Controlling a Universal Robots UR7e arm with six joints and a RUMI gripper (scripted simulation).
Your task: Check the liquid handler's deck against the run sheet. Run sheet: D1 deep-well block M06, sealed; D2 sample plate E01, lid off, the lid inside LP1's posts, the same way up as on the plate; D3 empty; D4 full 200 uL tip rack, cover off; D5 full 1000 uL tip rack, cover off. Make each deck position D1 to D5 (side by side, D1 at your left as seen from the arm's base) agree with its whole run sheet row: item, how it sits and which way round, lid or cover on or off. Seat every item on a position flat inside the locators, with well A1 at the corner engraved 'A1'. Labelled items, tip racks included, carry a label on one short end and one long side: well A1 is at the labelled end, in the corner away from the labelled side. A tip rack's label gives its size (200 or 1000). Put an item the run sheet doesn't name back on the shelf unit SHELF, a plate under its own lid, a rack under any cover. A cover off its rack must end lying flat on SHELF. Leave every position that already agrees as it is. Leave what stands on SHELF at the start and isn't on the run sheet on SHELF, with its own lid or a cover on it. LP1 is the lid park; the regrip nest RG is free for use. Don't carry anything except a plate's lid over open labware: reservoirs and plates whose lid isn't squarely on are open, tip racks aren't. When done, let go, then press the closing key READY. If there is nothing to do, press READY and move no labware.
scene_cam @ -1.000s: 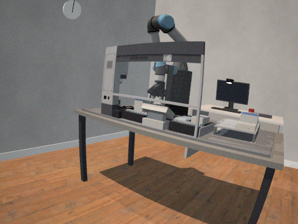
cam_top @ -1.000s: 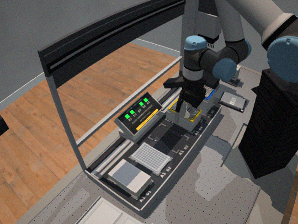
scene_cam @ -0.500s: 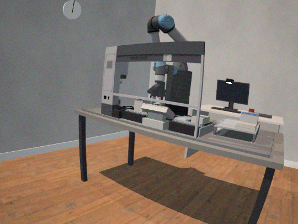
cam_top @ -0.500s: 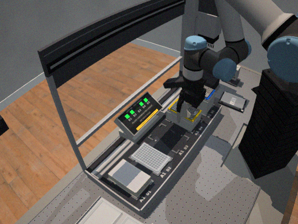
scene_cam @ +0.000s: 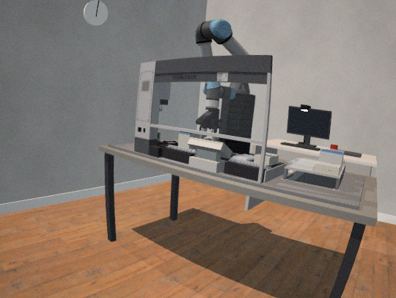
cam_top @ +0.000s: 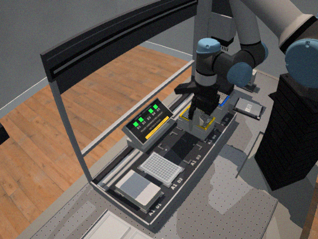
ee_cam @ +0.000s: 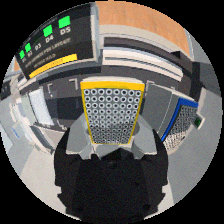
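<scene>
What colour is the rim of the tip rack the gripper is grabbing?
Yellow; the tip rack rim shows best in the wrist view, between the gripper fingers.

The floor (cam_top: 88, 88) looks like warm, grained wood planks. The table top (cam_top: 235, 212) is matt grey, dotted with holes.

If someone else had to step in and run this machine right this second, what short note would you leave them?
Pincer: shut on the yellow-rimmed tip rack at D4, cover off, rack not lifted as far as I can tell.
Deck: sealed block at D1; open sample plate at D2; D3 bare; blue-rimmed rack at D5.
Status panel: green for D1, D2, D4, D5; D3 unlit.
Left: finish whatever this rack needs (labels unreadable here), confirm the lid's place, let go, press READY.
</scene>
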